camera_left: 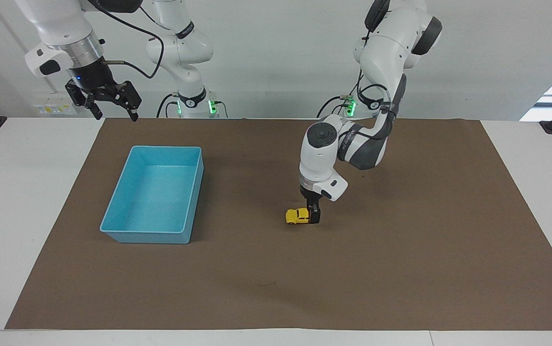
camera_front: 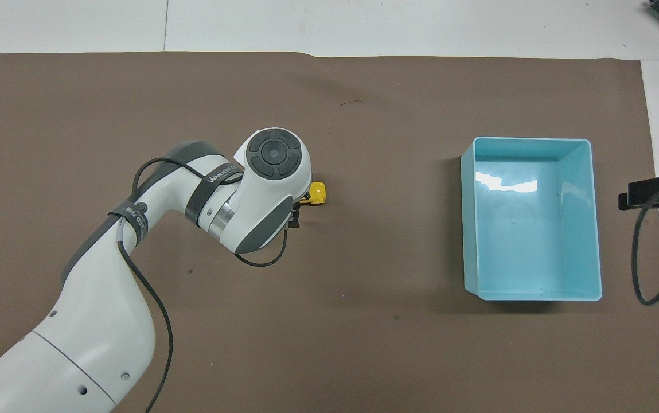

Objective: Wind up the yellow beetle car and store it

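Only lettering seen: white print on the grey band of the left arm, just up-arm of the left gripper; it starts "WANJEE", the rest unreadable. A second band farther up-arm from the gripper carries print too small to read. No other text.
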`<action>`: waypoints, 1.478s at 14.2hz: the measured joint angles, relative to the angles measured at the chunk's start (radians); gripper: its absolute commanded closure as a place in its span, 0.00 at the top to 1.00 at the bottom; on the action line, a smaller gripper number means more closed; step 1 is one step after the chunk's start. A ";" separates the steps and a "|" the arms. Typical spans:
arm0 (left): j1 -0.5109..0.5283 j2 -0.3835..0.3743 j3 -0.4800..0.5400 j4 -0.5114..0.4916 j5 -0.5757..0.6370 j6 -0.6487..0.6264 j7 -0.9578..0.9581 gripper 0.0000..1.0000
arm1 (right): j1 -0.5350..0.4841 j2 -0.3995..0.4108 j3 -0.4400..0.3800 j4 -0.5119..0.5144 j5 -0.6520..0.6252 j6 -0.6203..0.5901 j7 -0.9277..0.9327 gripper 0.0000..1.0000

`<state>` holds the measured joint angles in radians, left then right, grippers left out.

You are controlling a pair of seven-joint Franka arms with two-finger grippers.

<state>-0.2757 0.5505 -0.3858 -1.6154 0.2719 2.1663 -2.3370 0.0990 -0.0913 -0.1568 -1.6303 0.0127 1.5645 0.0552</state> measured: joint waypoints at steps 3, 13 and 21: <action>-0.014 0.018 -0.001 0.010 0.003 0.015 -0.038 1.00 | 0.000 0.000 0.000 0.000 0.000 0.000 0.000 1.00; -0.019 0.037 -0.001 0.020 0.013 0.018 -0.070 0.25 | 0.000 0.000 0.000 0.000 0.000 0.000 0.000 1.00; -0.020 0.037 -0.001 0.029 0.048 0.018 -0.068 0.00 | 0.000 0.000 0.000 0.000 0.000 0.000 0.000 1.00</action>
<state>-0.2954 0.5879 -0.3873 -1.5866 0.3198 2.1843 -2.4047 0.0990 -0.0913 -0.1568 -1.6303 0.0128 1.5645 0.0552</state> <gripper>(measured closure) 0.564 0.000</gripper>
